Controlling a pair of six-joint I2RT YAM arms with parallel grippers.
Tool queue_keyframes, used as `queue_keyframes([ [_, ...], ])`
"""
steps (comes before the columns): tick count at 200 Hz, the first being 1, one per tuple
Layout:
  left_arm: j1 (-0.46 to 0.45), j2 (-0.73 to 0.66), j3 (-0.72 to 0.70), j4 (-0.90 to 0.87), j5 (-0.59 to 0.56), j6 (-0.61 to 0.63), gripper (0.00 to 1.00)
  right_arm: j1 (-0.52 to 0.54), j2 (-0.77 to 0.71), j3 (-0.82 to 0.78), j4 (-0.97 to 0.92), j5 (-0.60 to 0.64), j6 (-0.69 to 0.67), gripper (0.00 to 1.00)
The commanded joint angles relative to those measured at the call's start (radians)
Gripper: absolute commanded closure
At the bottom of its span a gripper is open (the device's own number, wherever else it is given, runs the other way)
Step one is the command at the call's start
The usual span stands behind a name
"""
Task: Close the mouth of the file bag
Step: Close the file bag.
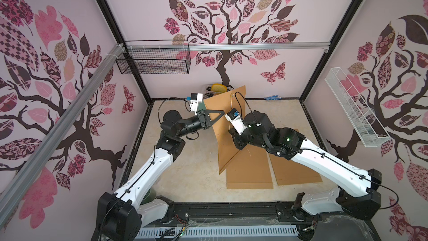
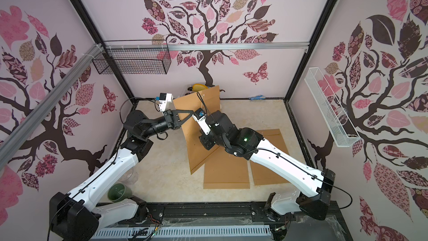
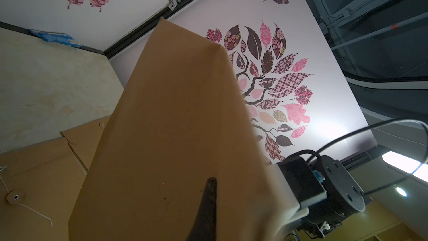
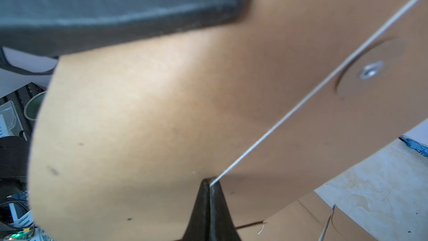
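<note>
The left gripper (image 3: 211,181) is clamped on the raised file bag (image 1: 225,151). The right gripper (image 4: 209,183) pinches its white string (image 4: 301,103), stretched taut past the bag's disc (image 4: 370,70)

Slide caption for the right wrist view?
Right tool pinches thin white string taut across the brown paper file bag.
</note>
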Motion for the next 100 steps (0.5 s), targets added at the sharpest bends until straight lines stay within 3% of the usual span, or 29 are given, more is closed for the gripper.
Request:
queue_keyframes([
  [1, -0.002, 0.011, -0.003, 0.198, 0.002, -0.104, 1.0, -0.037, -0.019, -0.03, 0.011, -0.11, 0.049, 1.0],
  [69, -0.002, 0.031, -0.008, 0.363, 0.014, -0.242, 1.0, -0.164, -0.084, -0.122, 0.111, -0.273, 0.102, 1.0],
  [100, -0.002, 0.008, 0.007, 0.187, 0.013, -0.119, 1.0, -0.165, -0.109, -0.143, 0.131, -0.289, 0.104, 1.0],
])
